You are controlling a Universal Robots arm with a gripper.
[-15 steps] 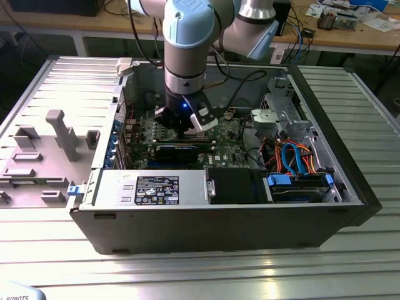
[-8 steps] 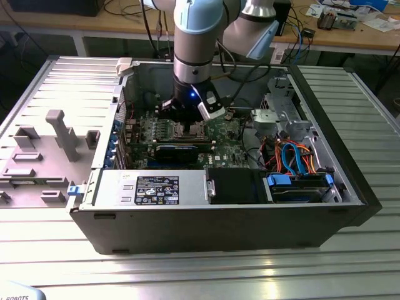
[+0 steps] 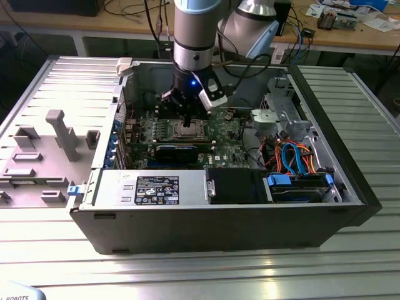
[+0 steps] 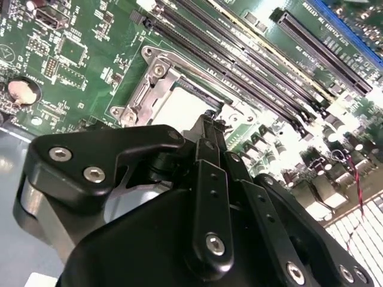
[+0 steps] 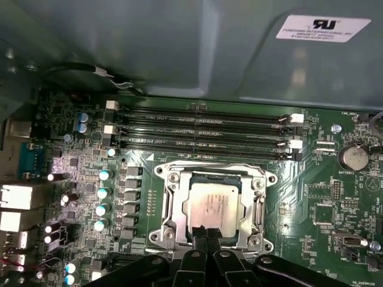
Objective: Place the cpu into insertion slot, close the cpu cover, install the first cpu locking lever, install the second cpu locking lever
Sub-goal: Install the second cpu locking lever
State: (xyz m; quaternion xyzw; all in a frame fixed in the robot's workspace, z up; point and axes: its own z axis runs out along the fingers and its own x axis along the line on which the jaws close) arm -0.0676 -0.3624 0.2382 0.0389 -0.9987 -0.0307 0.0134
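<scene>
- The cpu point(image 5: 210, 209) lies flat in the slot point(image 5: 173, 209) on the green board point(image 5: 311, 197), its pale metal top facing up; it also shows in the second wrist view point(image 4: 182, 107).
- The silvery cover point(image 5: 258, 206) frames the chip on all sides, with screws at the frame's corners; whether it is fully latched I cannot tell.
- The hand point(image 5: 207, 234) is right at the chip's near edge in the first wrist view, its two fingertips point(image 5: 198, 233) close together; they do not pinch the chip's rim; whether they touch it I cannot tell.
- In the second wrist view the hand point(image 4: 209, 122) comes to a narrow point over the same edge of the socket, its black linkages in front of the chip's near part.
- Four long black memory slots point(image 5: 203, 131) run side by side just beyond the socket, with white clips at their ends.
- A row of small capacitors point(image 5: 103, 200) stands beside the socket; a round coin battery point(image 5: 353, 157) sits on the board's other side.
- In the exterior view the arm point(image 3: 197, 37) reaches straight down into the open case point(image 3: 219, 219), which rests on a ribbed metal table point(image 3: 200, 269).
- Inside the case, orange and blue cables point(image 3: 297, 156) lie toward the exterior view's right, well apart from the socket; a labelled power unit point(image 3: 150, 187) sits along the near wall.
- A grey fixture point(image 3: 56, 134) stands on the table at the exterior view's left.
</scene>
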